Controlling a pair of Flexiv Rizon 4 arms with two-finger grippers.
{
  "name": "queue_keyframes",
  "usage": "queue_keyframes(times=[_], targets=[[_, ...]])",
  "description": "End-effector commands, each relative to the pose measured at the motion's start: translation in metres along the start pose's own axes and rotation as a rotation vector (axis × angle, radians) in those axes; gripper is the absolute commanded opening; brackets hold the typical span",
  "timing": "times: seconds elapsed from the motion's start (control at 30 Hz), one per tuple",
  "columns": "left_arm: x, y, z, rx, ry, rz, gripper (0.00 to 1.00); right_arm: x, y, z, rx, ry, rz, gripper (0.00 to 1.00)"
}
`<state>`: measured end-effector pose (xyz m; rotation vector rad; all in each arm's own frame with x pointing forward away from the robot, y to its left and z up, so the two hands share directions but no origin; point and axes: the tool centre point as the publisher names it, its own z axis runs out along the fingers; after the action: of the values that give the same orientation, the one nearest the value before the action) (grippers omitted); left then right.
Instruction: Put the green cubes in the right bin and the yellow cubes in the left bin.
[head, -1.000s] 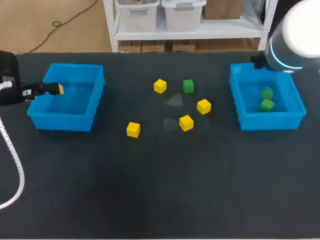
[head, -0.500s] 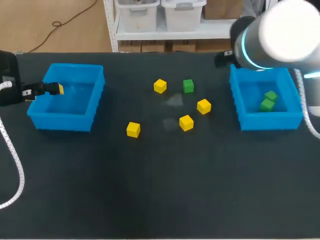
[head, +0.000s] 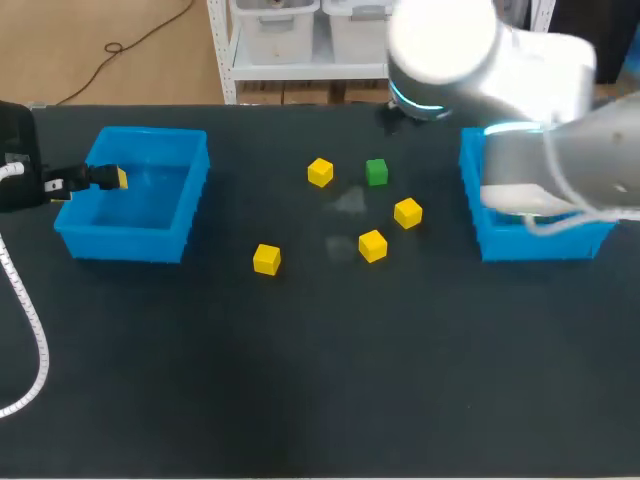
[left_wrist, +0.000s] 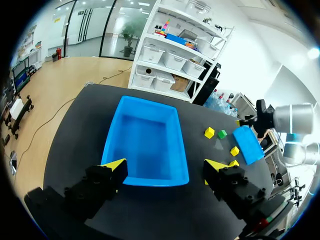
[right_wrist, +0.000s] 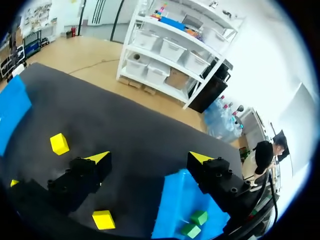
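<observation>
Bright, even overhead light, as I see it. Black table (head: 300, 380) matte, two pale sheen patches mid-table. Shadows faint, short beside left bin (head: 120, 245). Right arm (head: 440, 40) white shell blown out.

The table (head: 300, 380) is black. The left bin (head: 120, 246) and right bin (head: 470, 190) are bright blue. On the table are 4 yellow cubes (head: 320, 172) (head: 407, 212) (head: 372, 245) (head: 266, 259) and 1 green cube (head: 376, 172); in the right bin are 2 green cubes (right_wrist: 199, 217) (right_wrist: 190, 230). The left gripper (left_wrist: 165, 167) and right gripper (right_wrist: 150, 159) are black with yellow tips. The right arm (head: 440, 40) is white-grey with a light-blue ring.
</observation>
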<state>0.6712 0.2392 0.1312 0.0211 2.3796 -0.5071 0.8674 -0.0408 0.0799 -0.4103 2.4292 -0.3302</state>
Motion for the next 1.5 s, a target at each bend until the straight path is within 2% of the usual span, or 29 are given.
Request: queue_keyframes(times=[0.03,0.23,0.6,0.77,0.9,1.07,1.5], targets=[[-0.001,-0.003,0.001,-0.013,0.003,-0.001,1.00,-0.004,0.008,0.009,0.004,0.049,-0.004,1.00],[-0.001,-0.003,0.001,-0.013,0.003,-0.001,1.00,0.001,0.011,0.009,-0.057,0.104,0.029,1.00],[-0.001,-0.003,0.001,-0.013,0.003,-0.001,1.00,0.013,0.031,-0.001,-0.150,0.111,0.018,1.00],[-0.001,-0.003,0.001,-0.013,0.003,-0.001,1.00,0.017,0.037,-0.001,-0.194,0.140,0.025,1.00],[-0.001,-0.003,0.001,-0.013,0.003,-0.001,1.00,0.020,0.039,0.002,-0.192,0.138,0.020,1.00],[-0.001,-0.003,0.001,-0.013,0.003,-0.001,1.00,0.016,0.031,-0.009,-0.174,0.057,0.037,1.00],[-0.001,-0.003,0.001,-0.013,0.003,-0.001,1.00,0.016,0.031,-0.009,-0.174,0.057,0.037,1.00]])
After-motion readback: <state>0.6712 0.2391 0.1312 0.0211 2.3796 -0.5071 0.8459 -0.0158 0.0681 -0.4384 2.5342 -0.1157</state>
